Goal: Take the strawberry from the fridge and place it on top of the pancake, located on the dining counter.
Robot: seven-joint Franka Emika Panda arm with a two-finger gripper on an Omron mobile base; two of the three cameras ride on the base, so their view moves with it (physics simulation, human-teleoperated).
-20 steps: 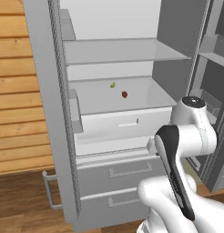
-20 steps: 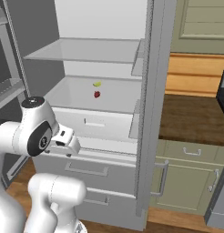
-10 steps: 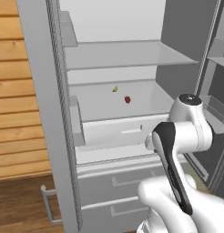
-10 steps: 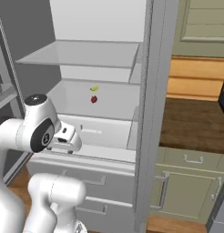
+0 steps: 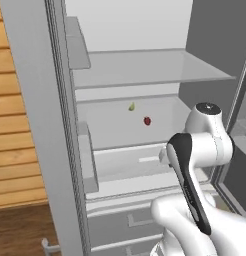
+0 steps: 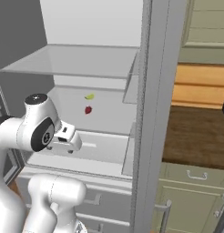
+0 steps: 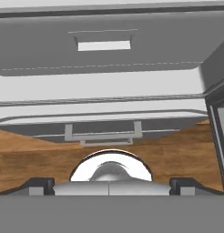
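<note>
The fridge stands open in front of me, its pale shelves bare above. A tiny red strawberry lies on the middle shelf, toward the back. My gripper is open with nothing between its fingers and points down at the fridge's lower drawers. Its white hand hangs in front of the shelf's drawer face, lower than the strawberry and well short of it. The pancake and the dining counter are out of view.
A small yellow-green fruit lies just behind and left of the strawberry. The open left door and the door edge flank the opening. A brown counter over green cabinets stands to the right. A drawer handle and wooden floor lie below.
The whole picture has shifted and the fridge has grown larger, so the base has driven closer to it. The strawberry lies where it was and the gripper stays open.
</note>
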